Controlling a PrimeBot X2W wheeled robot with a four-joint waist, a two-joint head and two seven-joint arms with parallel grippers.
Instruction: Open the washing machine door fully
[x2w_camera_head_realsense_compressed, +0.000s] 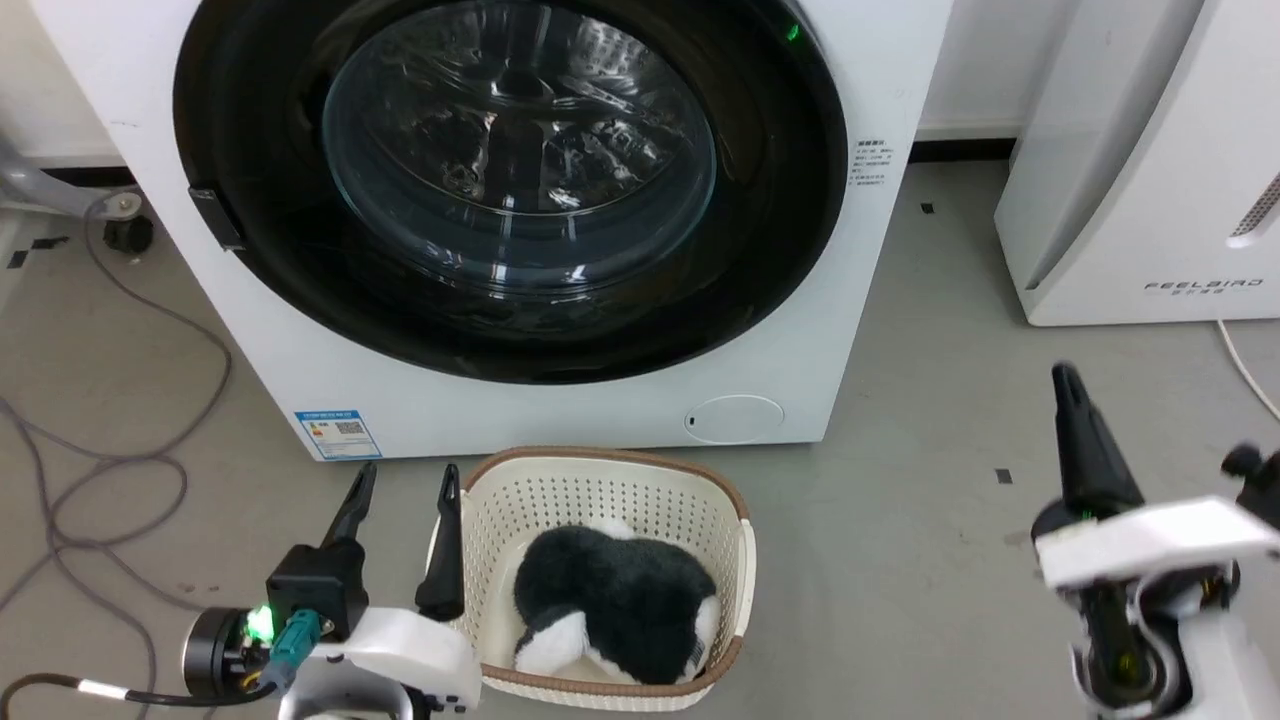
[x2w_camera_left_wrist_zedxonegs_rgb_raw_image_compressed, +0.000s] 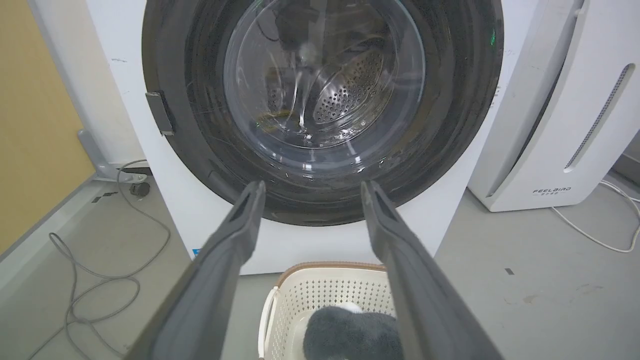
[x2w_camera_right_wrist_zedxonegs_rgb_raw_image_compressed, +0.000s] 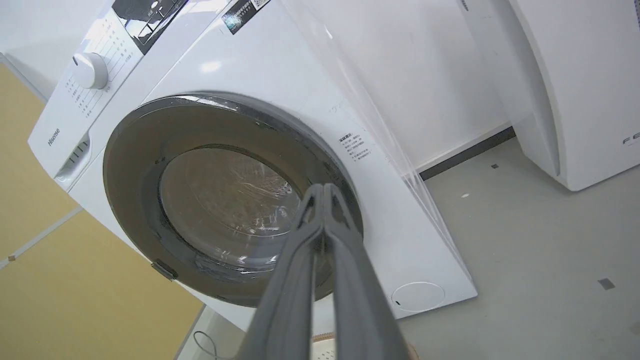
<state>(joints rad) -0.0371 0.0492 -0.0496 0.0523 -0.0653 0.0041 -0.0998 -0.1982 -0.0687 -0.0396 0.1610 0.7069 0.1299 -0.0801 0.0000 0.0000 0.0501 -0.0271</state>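
Observation:
The white washing machine (x2w_camera_head_realsense_compressed: 560, 410) stands straight ahead, and its round glossy black washing machine door (x2w_camera_head_realsense_compressed: 510, 180) with the bulging glass window lies flush against the front, closed. A small dark grip tab (x2w_camera_head_realsense_compressed: 215, 217) sits on the door's left edge. My left gripper (x2w_camera_head_realsense_compressed: 408, 480) is open and empty, low on the floor side in front of the machine, left of a basket. In the left wrist view the left gripper (x2w_camera_left_wrist_zedxonegs_rgb_raw_image_compressed: 312, 187) points at the door's (x2w_camera_left_wrist_zedxonegs_rgb_raw_image_compressed: 325, 75) lower rim. My right gripper (x2w_camera_head_realsense_compressed: 1068, 378) is shut, empty, off to the right. From the right wrist, the right gripper (x2w_camera_right_wrist_zedxonegs_rgb_raw_image_compressed: 323, 190) points at the door (x2w_camera_right_wrist_zedxonegs_rgb_raw_image_compressed: 215, 200).
A cream laundry basket (x2w_camera_head_realsense_compressed: 610, 462) holding a black-and-white plush toy (x2w_camera_head_realsense_compressed: 610, 600) sits on the floor just before the machine. A white FEELBIRD appliance (x2w_camera_head_realsense_compressed: 1150, 170) stands at the right. Grey cables (x2w_camera_head_realsense_compressed: 120, 470) loop over the floor at the left.

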